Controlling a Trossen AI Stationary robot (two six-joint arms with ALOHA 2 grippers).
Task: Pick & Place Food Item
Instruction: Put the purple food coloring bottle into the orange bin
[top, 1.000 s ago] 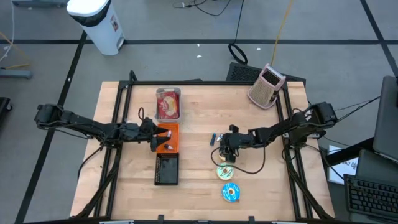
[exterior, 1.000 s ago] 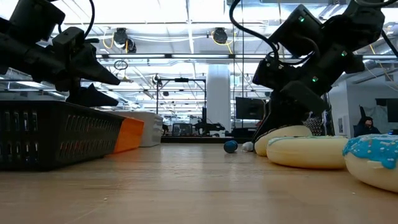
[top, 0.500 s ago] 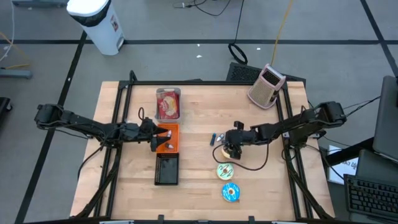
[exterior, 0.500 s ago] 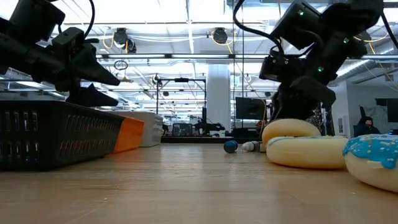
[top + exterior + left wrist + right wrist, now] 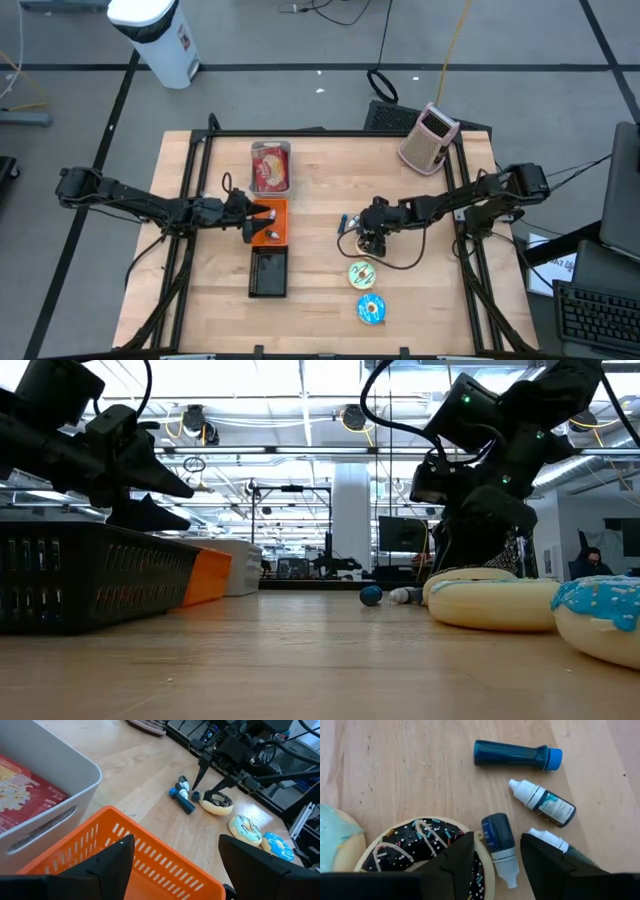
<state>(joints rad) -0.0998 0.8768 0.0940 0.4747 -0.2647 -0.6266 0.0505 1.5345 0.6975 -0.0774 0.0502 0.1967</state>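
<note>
Two claws: both are standing apart, holding nothing.
Right claw: hanging over chocolate donut and small bottle.
Left claw: waiting above orange basket.

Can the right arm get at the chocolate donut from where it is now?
Probably yes. The right gripper hangs right over the chocolate donut with its fingers apart and empty. Nothing covers the donut; only a small dropper bottle lies against its rim and might get nudged.

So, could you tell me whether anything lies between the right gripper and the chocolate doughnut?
Yes: a small dark dropper bottle lies at the rim of the chocolate doughnut, directly between the fingers of the open right gripper. Nothing else visible blocks it.
</note>
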